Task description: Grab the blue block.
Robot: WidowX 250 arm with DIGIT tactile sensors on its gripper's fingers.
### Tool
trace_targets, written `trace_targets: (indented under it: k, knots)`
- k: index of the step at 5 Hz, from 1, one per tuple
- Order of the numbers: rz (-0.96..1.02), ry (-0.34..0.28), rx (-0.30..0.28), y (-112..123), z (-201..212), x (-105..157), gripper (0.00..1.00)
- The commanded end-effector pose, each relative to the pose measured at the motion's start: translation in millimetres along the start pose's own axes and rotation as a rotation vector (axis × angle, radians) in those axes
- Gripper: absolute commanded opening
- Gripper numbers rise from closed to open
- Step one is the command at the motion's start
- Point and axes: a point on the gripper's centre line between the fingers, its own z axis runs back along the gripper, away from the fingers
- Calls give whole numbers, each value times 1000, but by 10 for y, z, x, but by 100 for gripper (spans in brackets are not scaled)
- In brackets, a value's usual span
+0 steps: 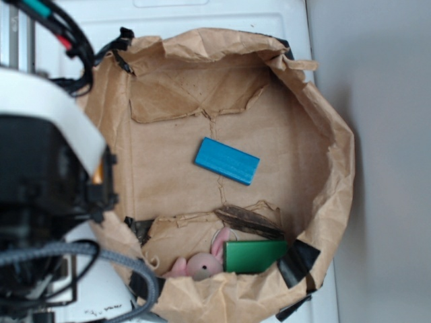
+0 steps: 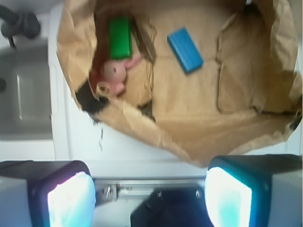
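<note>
Blue block [image 1: 227,161] lies flat mid-floor of the brown paper bag [image 1: 323,128], untouched; our pincer [image 2: 150,189] hangs released, well apart, outside the bag's rim. Reaching in, descending and clamping all remain.

You have the blue block [image 1: 227,161] lying flat, mid-floor of the paper bag [image 1: 337,168]; green block [image 1: 254,256] well apart.

White counter [image 1: 202,17] w/ crumpled brown paper bag [image 1: 323,121] lying opened flat on it.
</note>
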Motion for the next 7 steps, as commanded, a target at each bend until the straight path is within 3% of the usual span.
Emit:
trace_targets:
  k: [1,3,4,6,7]
  knots:
    - [20,-31,27,144,35,310,100]
    - [20,-31,27,144,35,310,100]
    - [-41,-55,27,164,-194,722,100]
    - [-250,-85,-39,322,-459,980,100]
    - [-276,-97,-16,432,-753,1147,100]
